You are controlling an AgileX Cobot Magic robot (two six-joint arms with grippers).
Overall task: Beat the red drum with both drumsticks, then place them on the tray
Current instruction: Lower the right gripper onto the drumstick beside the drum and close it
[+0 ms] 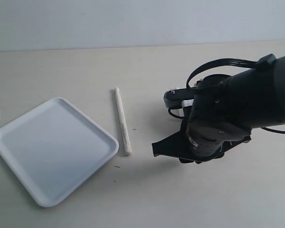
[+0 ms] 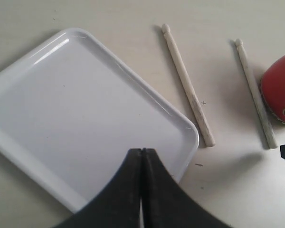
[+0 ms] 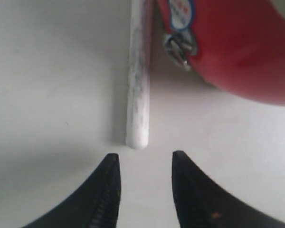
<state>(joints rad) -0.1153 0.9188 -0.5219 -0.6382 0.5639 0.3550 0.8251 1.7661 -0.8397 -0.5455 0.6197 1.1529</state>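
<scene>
Hazard: right gripper (image 3: 142, 159), jaws spread, sits just short of the drumstick (image 3: 138, 90) lying beside the red drum (image 3: 242, 52); we judge a skewed closure could roll it against the drum. Left gripper (image 2: 141, 152) is pressed together.

The tray (image 2: 61, 109) looks like smooth white plastic, glossy enough to catch glare along its rim. The drumsticks (image 2: 187, 85) are matt off-white, faintly rough and speckled. The red drum (image 3: 237, 47) has a shiny finish, with a printed sticker (image 3: 182, 12) and a bright metal fitting (image 3: 178, 47). The table (image 1: 180, 204) is matt cream. The right gripper (image 3: 145, 156) has dull black fingers, ribbed inside.
</scene>
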